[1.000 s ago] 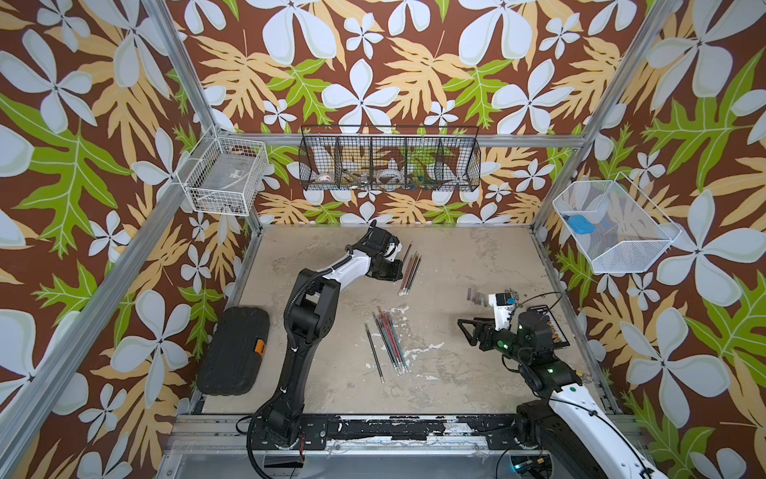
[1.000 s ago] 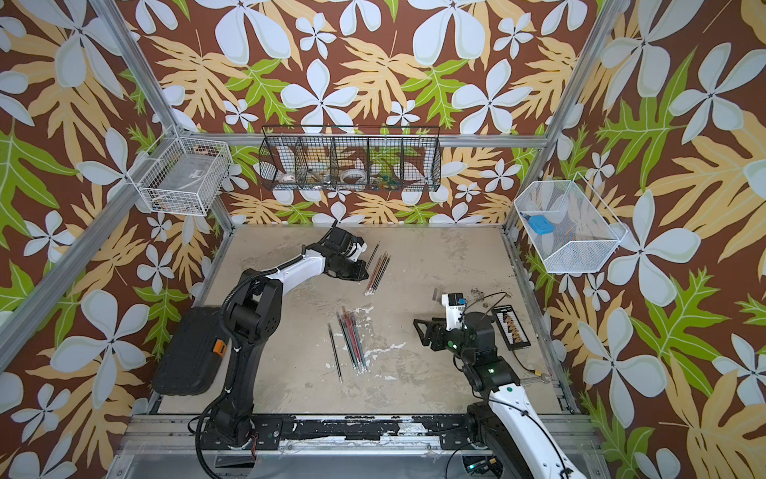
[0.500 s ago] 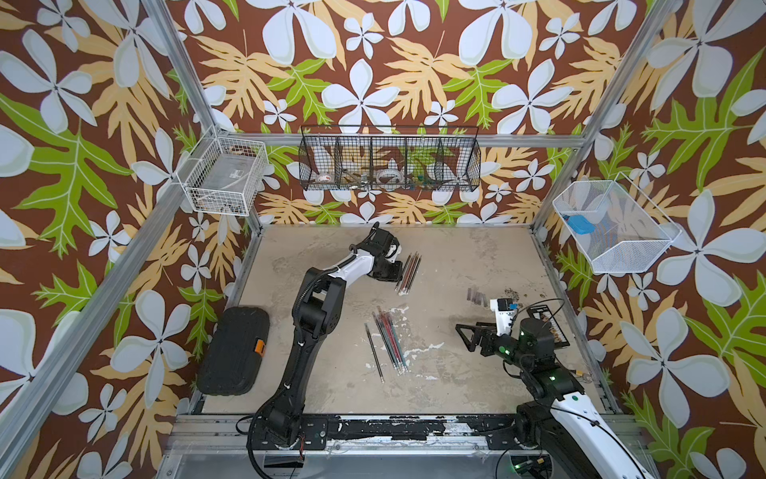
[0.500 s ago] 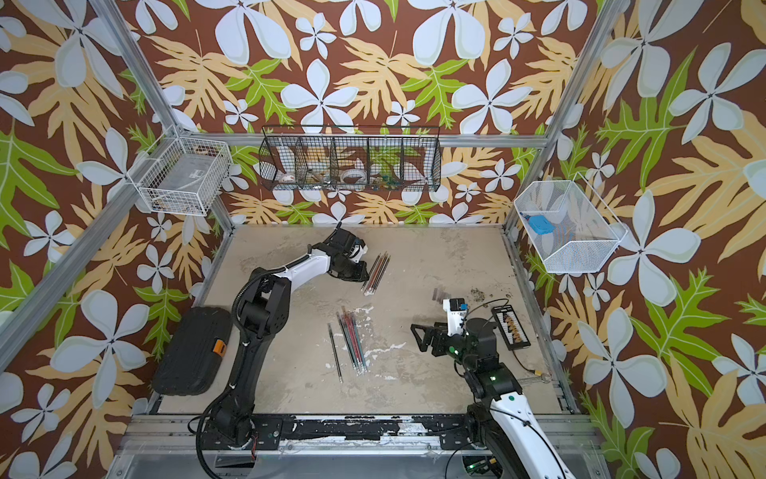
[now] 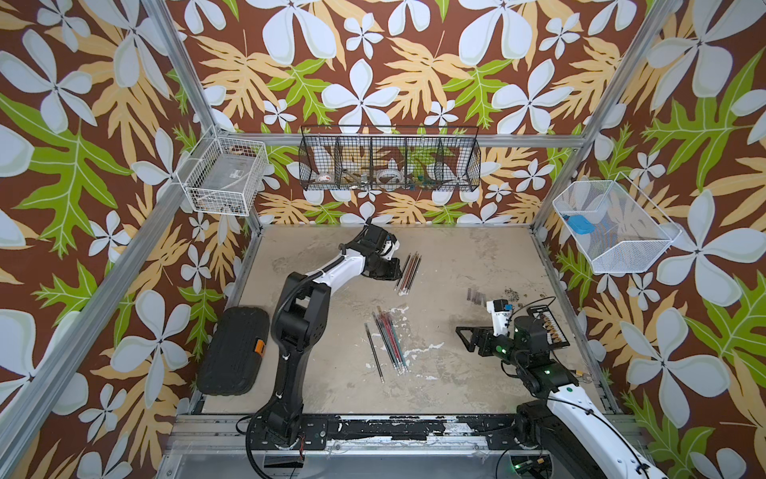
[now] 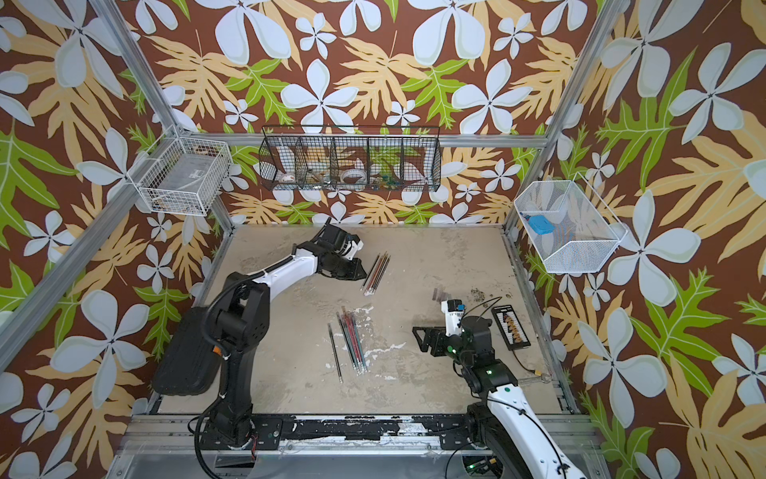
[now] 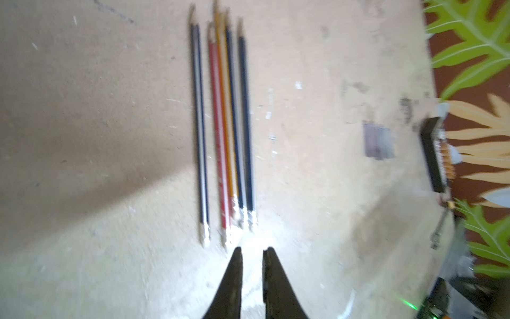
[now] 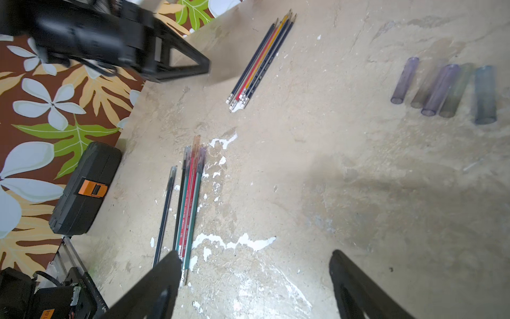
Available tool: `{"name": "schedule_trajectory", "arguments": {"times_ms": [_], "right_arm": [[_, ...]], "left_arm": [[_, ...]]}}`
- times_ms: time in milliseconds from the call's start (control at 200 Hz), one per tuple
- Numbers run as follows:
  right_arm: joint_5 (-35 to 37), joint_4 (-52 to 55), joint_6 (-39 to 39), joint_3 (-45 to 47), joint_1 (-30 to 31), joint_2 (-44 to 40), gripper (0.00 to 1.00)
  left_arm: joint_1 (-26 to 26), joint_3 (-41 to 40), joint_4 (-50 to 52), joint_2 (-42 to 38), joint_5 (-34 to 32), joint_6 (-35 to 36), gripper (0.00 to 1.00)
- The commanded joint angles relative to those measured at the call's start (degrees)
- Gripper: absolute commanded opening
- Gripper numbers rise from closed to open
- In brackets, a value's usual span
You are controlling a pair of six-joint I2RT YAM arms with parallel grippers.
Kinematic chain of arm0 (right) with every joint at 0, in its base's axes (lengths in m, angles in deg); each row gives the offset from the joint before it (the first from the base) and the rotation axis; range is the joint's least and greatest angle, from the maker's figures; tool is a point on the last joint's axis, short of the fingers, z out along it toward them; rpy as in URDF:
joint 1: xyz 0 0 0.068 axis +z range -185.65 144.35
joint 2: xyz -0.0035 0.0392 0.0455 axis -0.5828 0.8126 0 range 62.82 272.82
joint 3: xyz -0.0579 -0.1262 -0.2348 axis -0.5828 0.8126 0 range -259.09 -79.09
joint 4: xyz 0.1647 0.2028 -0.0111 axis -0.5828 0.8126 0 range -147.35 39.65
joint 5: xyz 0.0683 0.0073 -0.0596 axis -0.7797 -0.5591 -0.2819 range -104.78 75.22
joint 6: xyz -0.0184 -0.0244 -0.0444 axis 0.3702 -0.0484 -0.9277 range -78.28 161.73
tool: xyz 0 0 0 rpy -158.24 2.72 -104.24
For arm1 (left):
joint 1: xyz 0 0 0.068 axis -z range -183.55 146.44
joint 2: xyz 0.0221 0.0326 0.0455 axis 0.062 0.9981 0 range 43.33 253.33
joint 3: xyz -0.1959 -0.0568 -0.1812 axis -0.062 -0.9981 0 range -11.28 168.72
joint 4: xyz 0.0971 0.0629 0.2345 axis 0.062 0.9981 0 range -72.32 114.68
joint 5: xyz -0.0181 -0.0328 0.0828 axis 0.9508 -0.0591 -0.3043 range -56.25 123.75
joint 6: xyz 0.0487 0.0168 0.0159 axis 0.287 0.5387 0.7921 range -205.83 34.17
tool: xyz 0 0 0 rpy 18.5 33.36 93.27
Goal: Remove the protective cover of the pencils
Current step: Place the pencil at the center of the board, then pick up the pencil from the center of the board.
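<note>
Right wrist view: shows right gripper [image 8: 255,254] spread wide, gripping nothing. Left wrist view: shows left gripper [image 7: 253,248] barely parted, empty. Both top views: show capped pencils [image 5: 391,341] near black case [image 5: 234,352], bare pencils [image 5: 409,273] farther from it, loose protective cover tubes [image 5: 476,295] farthest.

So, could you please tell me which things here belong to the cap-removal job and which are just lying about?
Job:
- capped pencils
- bare pencils
- removed caps

Lying about:
- toolbox
- bit holder
- wire baskets
</note>
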Motion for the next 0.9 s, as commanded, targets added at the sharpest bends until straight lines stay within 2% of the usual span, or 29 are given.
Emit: {"name": "schedule_trajectory", "arguments": {"times_ms": [0, 135, 170, 290, 355, 490, 586, 711, 896], "right_arm": [[0.6, 0.3, -1.3, -1.3, 1.2, 3.6, 0.84], [4.7, -0.3, -1.5, -4.4, 8.1, 10.4, 0.78], [6.4, -0.6, -0.8, -5.8, 10.4, 12.5, 0.75], [13.2, -1.3, 1.2, -12.3, 19.6, 20.7, 0.73], [17.0, -1.9, 2.9, -16.2, 23.9, 25.9, 0.70], [19.7, -3.2, 4.4, -24.8, 29.9, 39.0, 0.56], [23.6, -3.5, 3.9, -29.9, 32.6, 46.0, 0.55], [23.8, -2.7, 3.4, -37.1, 33.6, 54.6, 0.49], [27.6, 2.5, 1.8, -47.5, 35.0, 63.6, 0.43]], "left_arm": [[0.0, -9.8, -12.2, -11.9, 8.6, -4.4, 0.19], [-0.2, -23.7, -18.7, -26.7, 10.7, -4.7, 0.20], [-0.5, -26.5, -19.2, -29.7, 11.0, -4.2, 0.21], [-3.5, -33.3, -21.4, -37.4, 12.4, -3.4, 0.19], [-4.8, -36.4, -23.1, -41.4, 10.3, -2.8, 0.19], [-5.1, -41.5, -25.6, -49.5, 3.6, -2.8, 0.23], [-5.1, -43.8, -27.2, -55.6, 1.2, -2.5, 0.28], [-5.1, -46.1, -27.3, -62.9, -6.8, -1.5, 0.34], [-5.1, -47.3, -27.8, -67.4, -9.4, -0.8, 0.37]]}}
